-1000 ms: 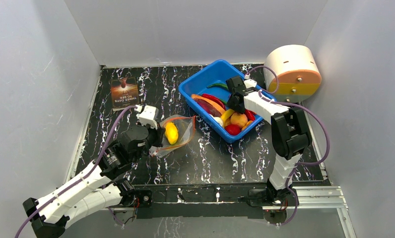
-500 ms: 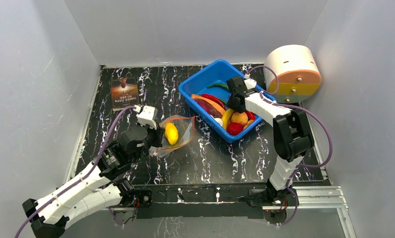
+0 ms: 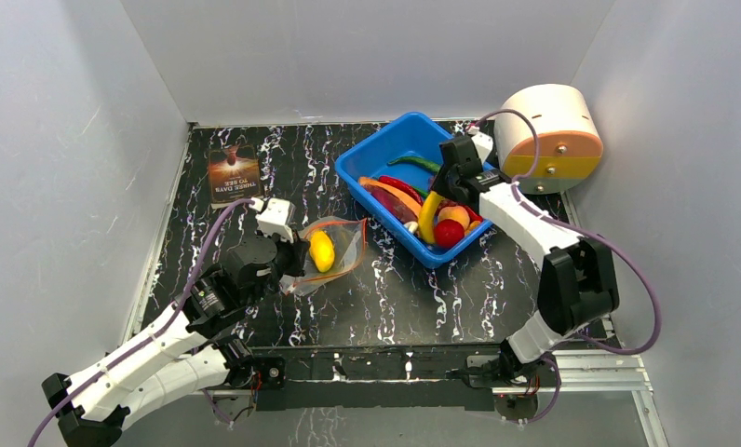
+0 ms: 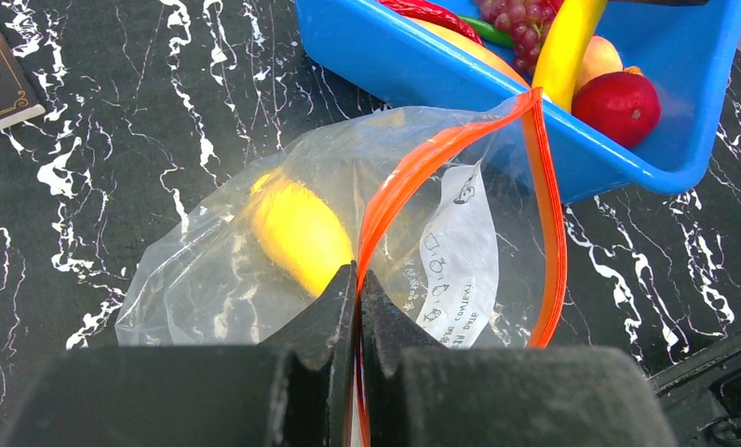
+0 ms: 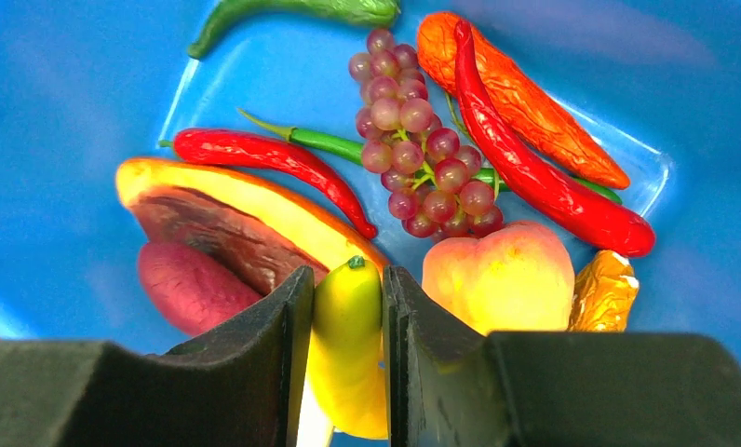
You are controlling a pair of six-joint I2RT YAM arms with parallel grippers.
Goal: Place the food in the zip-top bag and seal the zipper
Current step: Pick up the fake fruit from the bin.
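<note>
Since a second ago: banana [image 3: 429, 214] hoisted from lying in the heap to hanging upright over the blue tub [image 3: 385, 149], right elbow swung outward; no change on the left.

Far left, a brown book [image 3: 233, 174] flat on the surface [image 3: 423, 298], untouched and no part of the job. Next, left tool [image 4: 357, 279] pinched fully closed on the zipper [image 4: 545, 186] at the near corner of the zip-top bag [image 4: 208, 270], lifting that lip so the mouth gapes toward the tub, ready to receive. Inside already, one yellow piece, probably a lemon [image 4: 297, 228], though blurred by crinkled film. Bag parked close to the tub's near wall, keeping the carry short.

Right of that, right tool [image 5: 346, 275] clamped on the banana near its stem end, one pad on either flank, letting the long body dangle for an end-first drop into the mouth. Left in the tub below: grapes [image 5: 413, 149], peach [image 5: 499, 275], apple [image 3: 449, 233], red chili [image 5: 534, 182], green chili [image 5: 297, 11]. Zipper not yet sealed, rightly, with food yet to go in.
</note>
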